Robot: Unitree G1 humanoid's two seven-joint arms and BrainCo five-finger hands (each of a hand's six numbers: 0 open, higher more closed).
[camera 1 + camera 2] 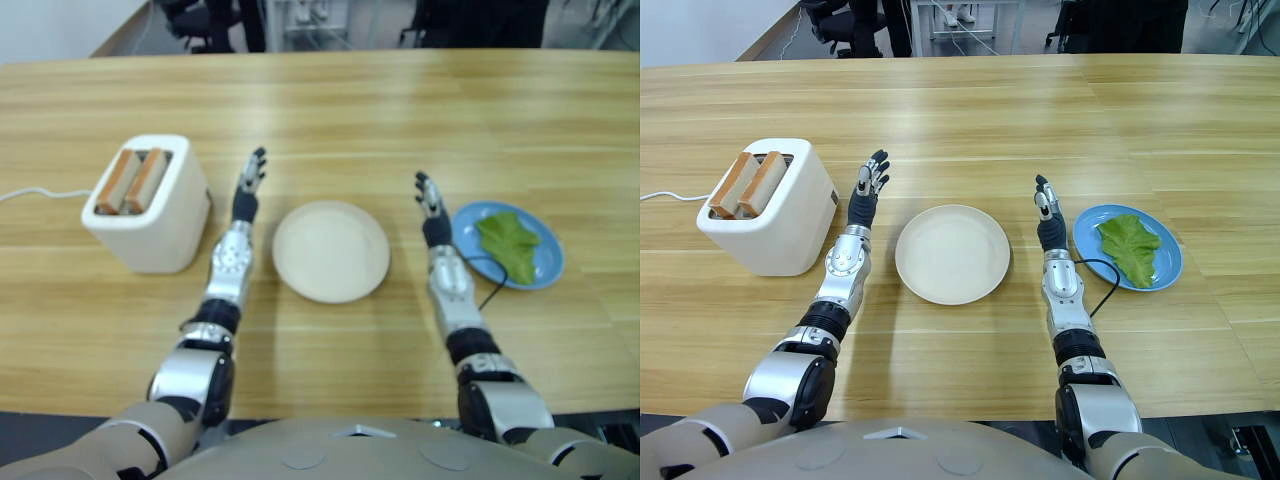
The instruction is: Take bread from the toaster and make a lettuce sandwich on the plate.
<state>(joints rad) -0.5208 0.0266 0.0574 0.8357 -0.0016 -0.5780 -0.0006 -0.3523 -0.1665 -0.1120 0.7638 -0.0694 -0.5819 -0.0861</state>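
Fingers straight, empty on left hand and right hand; toaster half hides bread.

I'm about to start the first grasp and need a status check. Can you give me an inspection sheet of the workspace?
Surface: wooden table, light planks.
Job's things: toaster at left with two bread slices upright in its slots; cream plate at centre, nothing on it; lettuce leaf lying on a blue plate at right.
Clutter: nothing seen.
Hands: left hand open, between toaster and cream plate; right hand open, between the two plates; both hold nothing.
Cables: white cord runs from the toaster off the left edge; black cable loops beside the right wrist, by the blue plate's rim.
Surroundings: chair bases beyond the far edge.
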